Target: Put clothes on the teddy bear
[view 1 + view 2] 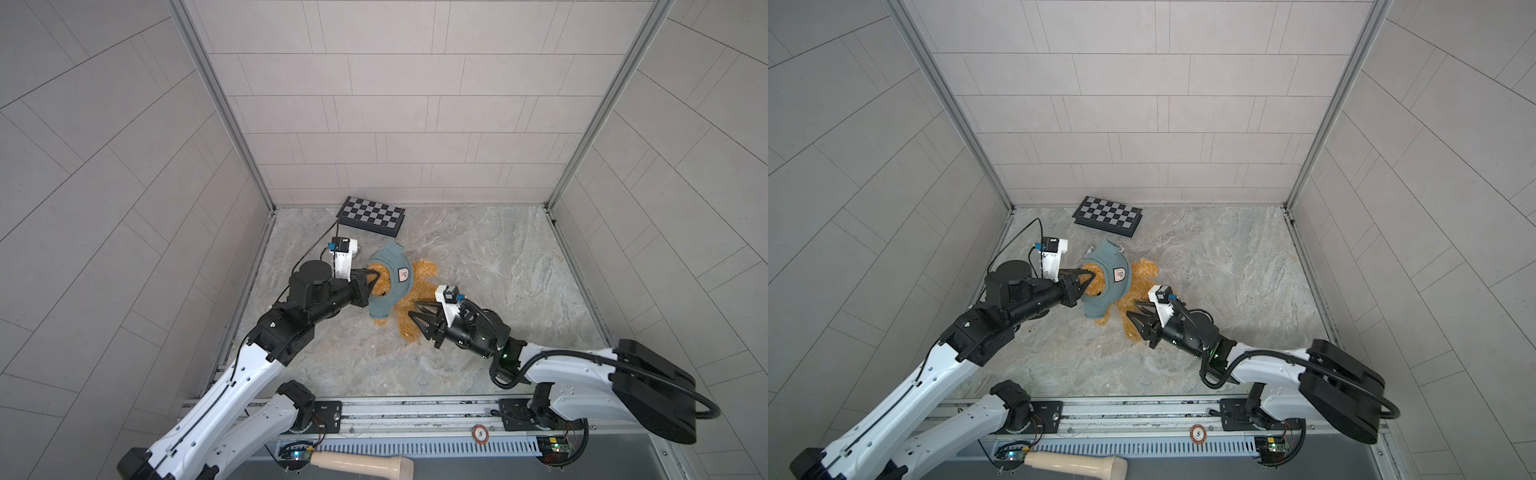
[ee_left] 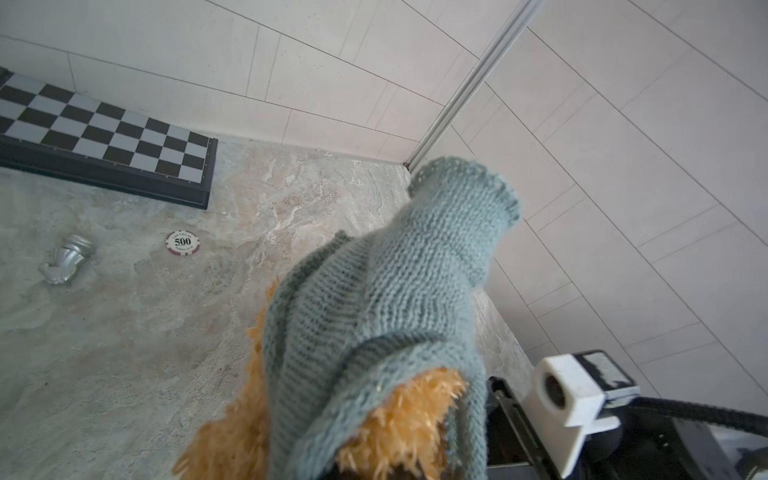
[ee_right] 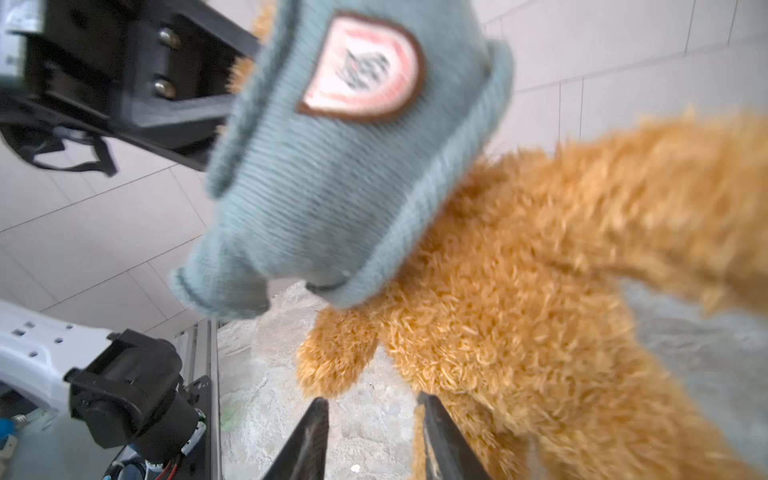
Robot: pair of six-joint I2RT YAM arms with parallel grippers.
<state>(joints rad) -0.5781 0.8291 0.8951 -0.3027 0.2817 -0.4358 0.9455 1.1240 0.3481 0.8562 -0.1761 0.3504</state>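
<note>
The sweater (image 1: 390, 276) is pinched by the left claw (image 1: 375, 281); the right claw (image 3: 371, 399) is held open, empty; the teddy bear (image 3: 519, 291) lies just ahead.

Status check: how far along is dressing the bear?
Done: the sweater is over the bear's upper body. In hand: the left gripper is shut on its opening edge, where fur shows. The right gripper is open by the legs, holding nothing. Left: a sleeve looks empty, with a paw hanging below the hem, and the belly and legs are bare.
</note>
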